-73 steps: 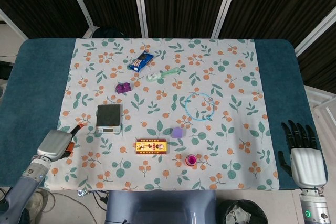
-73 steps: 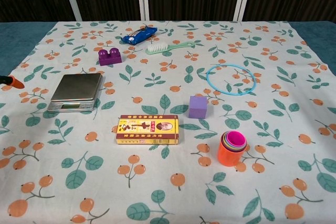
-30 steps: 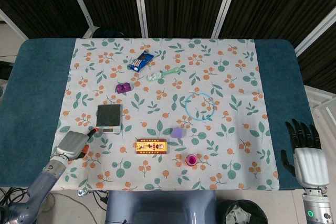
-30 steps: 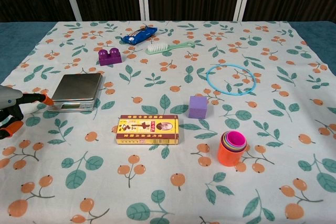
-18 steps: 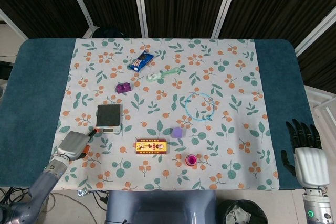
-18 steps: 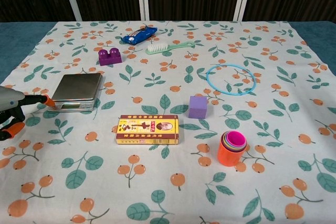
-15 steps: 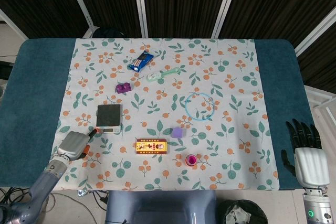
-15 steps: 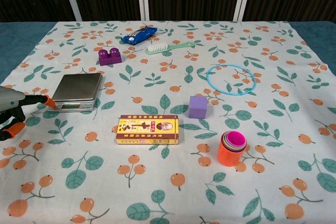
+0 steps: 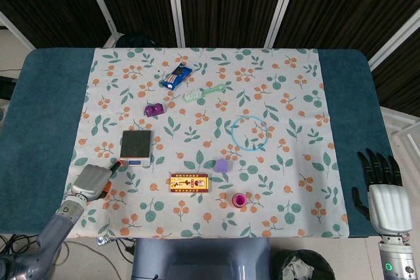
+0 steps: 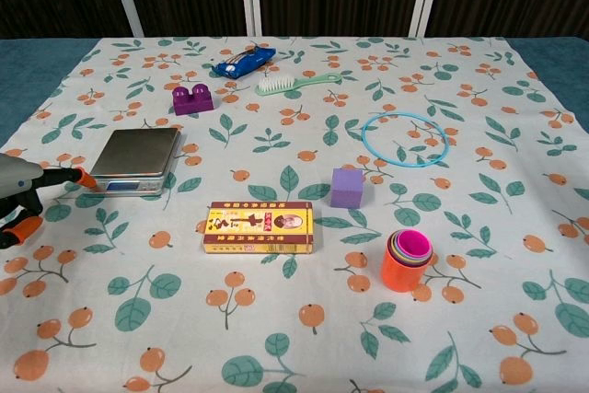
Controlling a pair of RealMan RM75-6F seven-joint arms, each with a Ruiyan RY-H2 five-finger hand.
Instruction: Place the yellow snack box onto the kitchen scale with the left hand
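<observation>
My left hand [image 9: 92, 181] sits low at the near-left corner of the cloth [image 9: 289, 90], just beside the near-left corner of the scale [image 9: 136, 146]. Fingers [image 10: 78, 175] spread, orange tips apart, nothing held; one tip points at the scale's front edge, and I cannot tell whether it touches.

Box [image 10: 259, 227] lies flat on the bench [image 9: 46, 116], long side parallel to the near edge, right of and nearer than the scale. A strip of bare cloth separates the two. Scale platform carries nothing.

Room around the box: open cloth on its left, toward my left hand, and on its near side to the cloth edge. On its right, a purple cube [image 10: 347, 187] sits just beyond its far-right corner; a cup stack [image 10: 406, 260] stands further right, near. Apart from both.

Far side of the scale: purple brick [image 10: 191, 98], then blue packet [image 10: 244, 61] and green brush [image 10: 294, 83] near the far edge. Blue ring [image 10: 404, 139] lies right of centre, well apart.

My right hand [image 9: 382, 198] is off the cloth at the near-right bench corner, fingers [image 9: 375, 165] straight and apart, holding nothing.
</observation>
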